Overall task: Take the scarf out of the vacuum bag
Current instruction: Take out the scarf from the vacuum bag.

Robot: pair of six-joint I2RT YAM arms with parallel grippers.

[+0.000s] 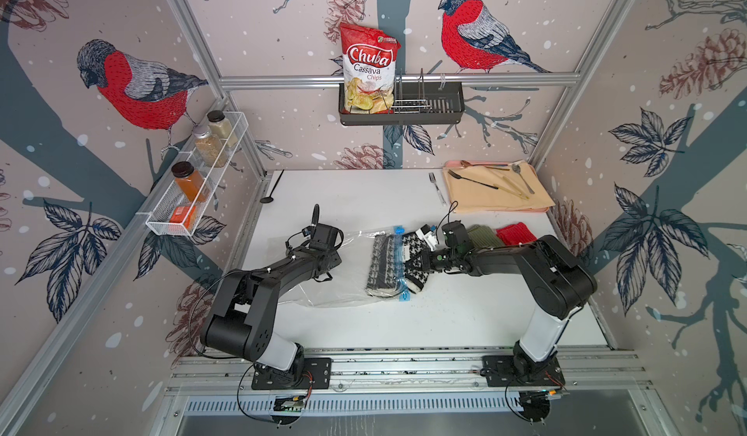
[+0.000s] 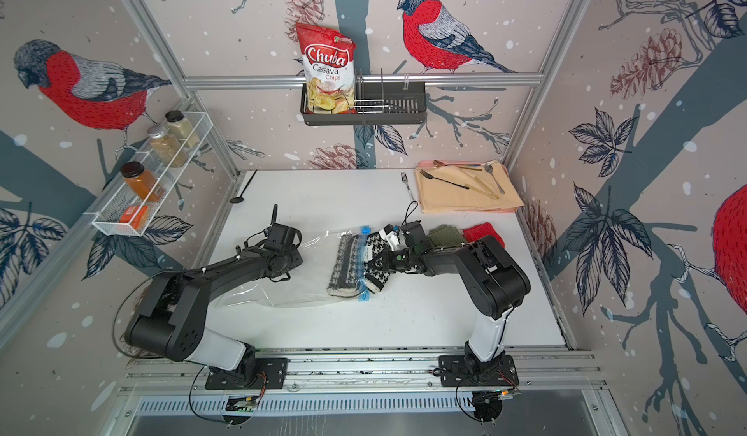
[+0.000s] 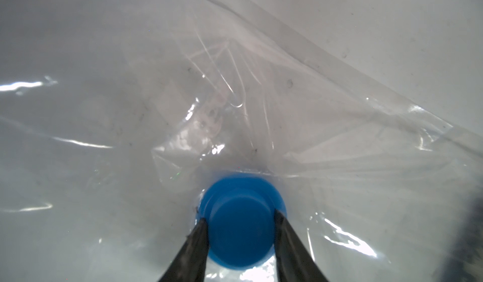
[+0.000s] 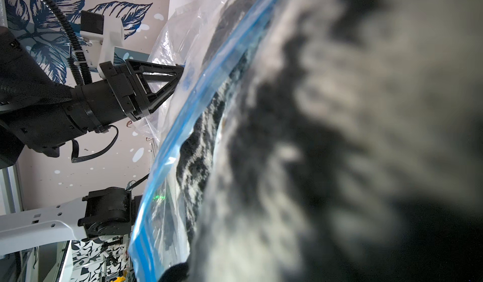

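Note:
The vacuum bag (image 1: 343, 288) lies flat and clear mid-table, its light-blue zip strip (image 1: 400, 268) toward the right arm. The black-and-white scarf (image 1: 416, 248) straddles that strip, one part still under the plastic (image 1: 382, 264) and the other part outside. My right gripper (image 1: 420, 261) is shut on the outside part; in the right wrist view the scarf (image 4: 326, 136) fills the right side of the picture and hides the jaws. My left gripper (image 3: 240, 219) is shut on the bag's round blue valve (image 3: 241, 231), one finger on each side. The top views hide its jaws under the wrist.
An olive-green knit piece (image 1: 483, 235) and a red knit piece (image 1: 515, 233) lie just behind the right wrist. A pink tray with a beige cloth (image 1: 497, 199) and cutlery sits back right, with a fork (image 1: 437, 189) beside it. A black spoon (image 1: 270, 193) lies back left.

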